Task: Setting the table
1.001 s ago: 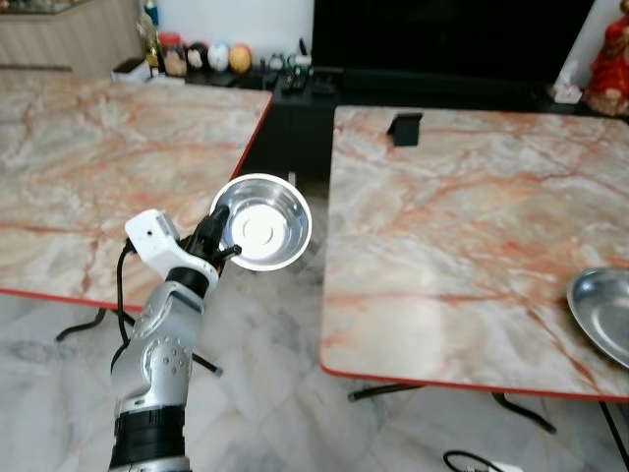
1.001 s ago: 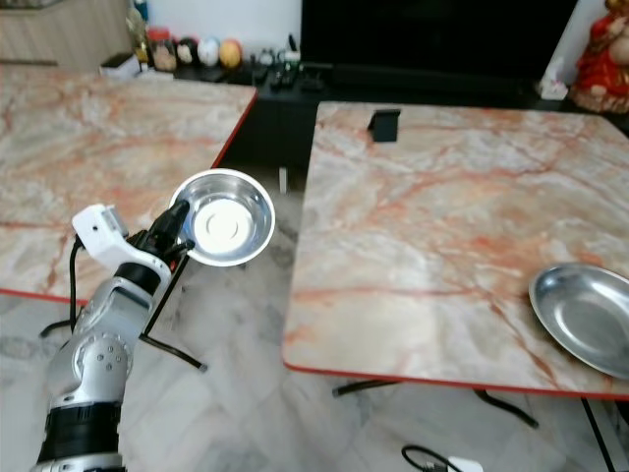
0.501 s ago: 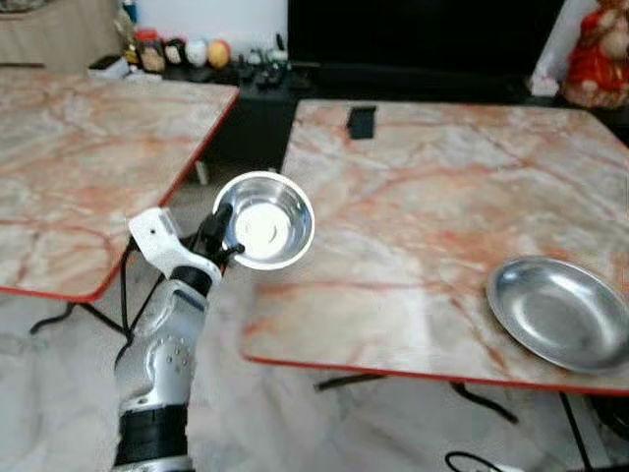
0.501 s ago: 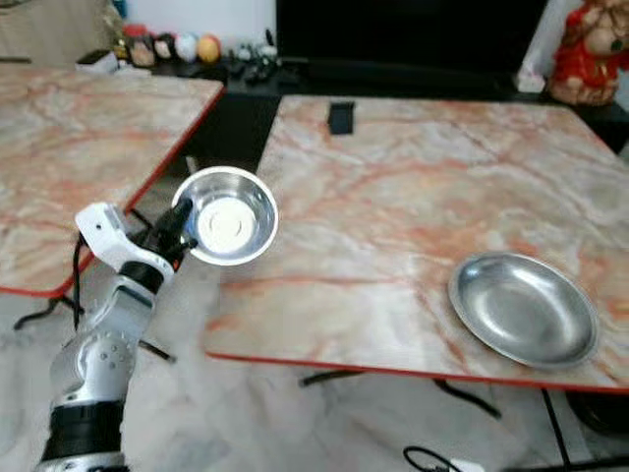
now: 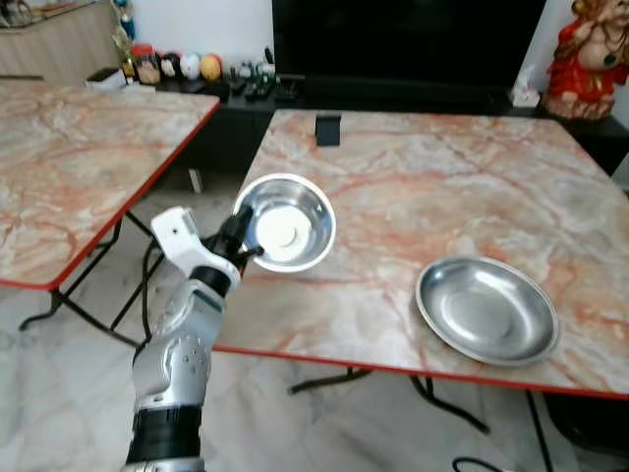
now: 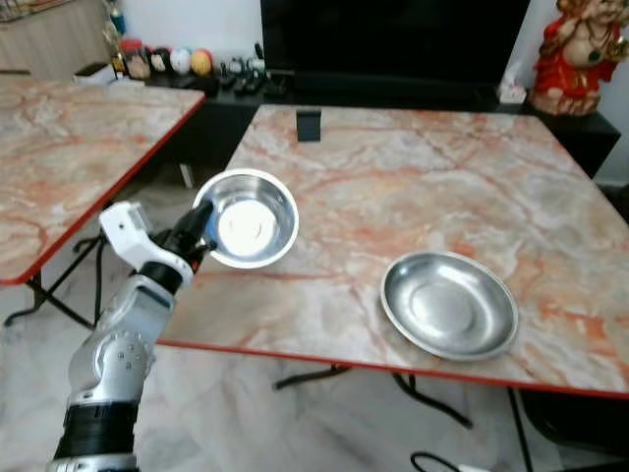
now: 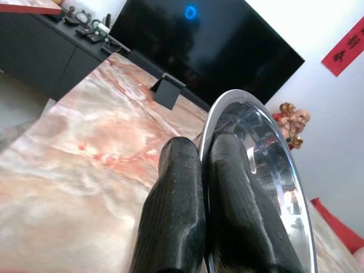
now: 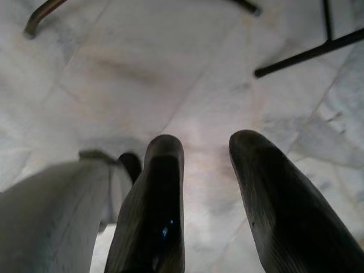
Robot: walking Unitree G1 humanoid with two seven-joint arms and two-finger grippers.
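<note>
Camera swung right: marble-topped red-edged table now mostly in view. Round shiny steel bowl, earlier over floor gap, now over table's near-left corner. Shallow steel plate fully visible.

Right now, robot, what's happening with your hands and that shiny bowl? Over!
Left gripper jaws shut on steel bowl rim, held above table's near-left corner. Right gripper jaws open, idle over floor. Steel plate already down, well right of the bowl.

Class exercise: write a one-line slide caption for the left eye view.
Left gripper holds a steel bowl by its rim above the marble table, beside a steel plate.
</note>
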